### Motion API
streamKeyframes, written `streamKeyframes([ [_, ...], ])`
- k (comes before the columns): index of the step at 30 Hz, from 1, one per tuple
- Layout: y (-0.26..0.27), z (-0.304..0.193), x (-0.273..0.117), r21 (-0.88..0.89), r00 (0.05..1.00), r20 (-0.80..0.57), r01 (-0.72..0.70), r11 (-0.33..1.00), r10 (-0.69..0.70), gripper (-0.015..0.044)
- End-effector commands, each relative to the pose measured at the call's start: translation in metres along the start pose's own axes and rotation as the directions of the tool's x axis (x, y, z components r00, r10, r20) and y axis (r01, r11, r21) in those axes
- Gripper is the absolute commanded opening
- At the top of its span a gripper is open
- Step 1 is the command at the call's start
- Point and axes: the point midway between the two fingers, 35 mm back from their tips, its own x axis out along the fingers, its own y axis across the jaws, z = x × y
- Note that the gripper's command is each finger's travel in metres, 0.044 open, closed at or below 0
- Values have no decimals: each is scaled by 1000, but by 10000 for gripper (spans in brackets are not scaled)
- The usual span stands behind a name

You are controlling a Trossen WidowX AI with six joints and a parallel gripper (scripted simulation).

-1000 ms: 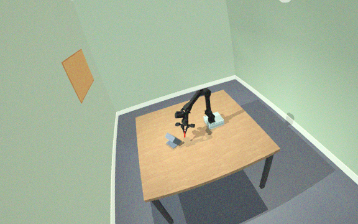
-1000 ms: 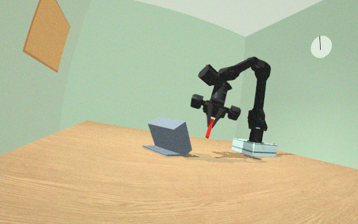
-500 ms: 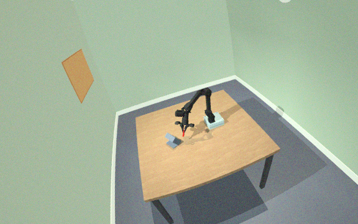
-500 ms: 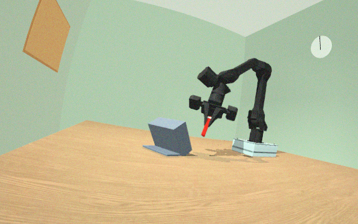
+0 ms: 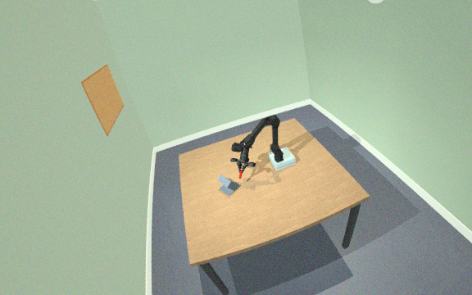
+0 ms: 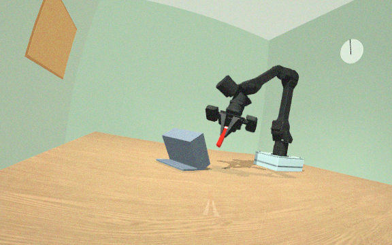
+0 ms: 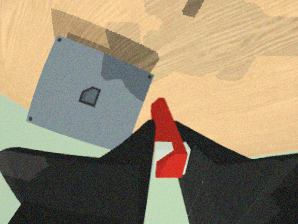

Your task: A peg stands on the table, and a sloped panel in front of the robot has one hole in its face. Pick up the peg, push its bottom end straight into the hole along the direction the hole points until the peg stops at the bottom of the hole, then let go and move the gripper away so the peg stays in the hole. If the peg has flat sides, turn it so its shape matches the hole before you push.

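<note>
A red peg (image 5: pixel 240 174) (image 6: pixel 221 139) (image 7: pixel 166 120) with a white band and flat sides is held in my gripper (image 5: pixel 241 168) (image 6: pixel 225 132) (image 7: pixel 161 125), which is shut on its upper part. The peg tilts, its lower end free in the air and pointing down toward the panel side. The blue-grey sloped panel (image 5: pixel 224 181) (image 6: pixel 187 151) (image 7: pixel 55 85) stands to the left of the peg, apart from it. Its angular hole (image 7: pixel 90 96) shows in the wrist view, up and left of the peg tip; the top and exterior views do not show the hole.
The wooden table (image 5: pixel 269 209) (image 6: pixel 114 201) carries the panel and the pale robot base (image 5: pixel 283 161) (image 6: pixel 278 163) behind the gripper. The panel has a flat foot plate (image 6: pixel 175 165) on its far side from the robot. Arm shadows fall on the table beside the panel.
</note>
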Motion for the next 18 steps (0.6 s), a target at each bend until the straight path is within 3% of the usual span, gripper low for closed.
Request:
streamKeyframes([
  [1, 1, 2, -2, 26, 1000, -20, -10, 1000, 10, 0],
  [18, 14, 13, -11, 130, 993, -97, -61, 990, 74, 0],
])
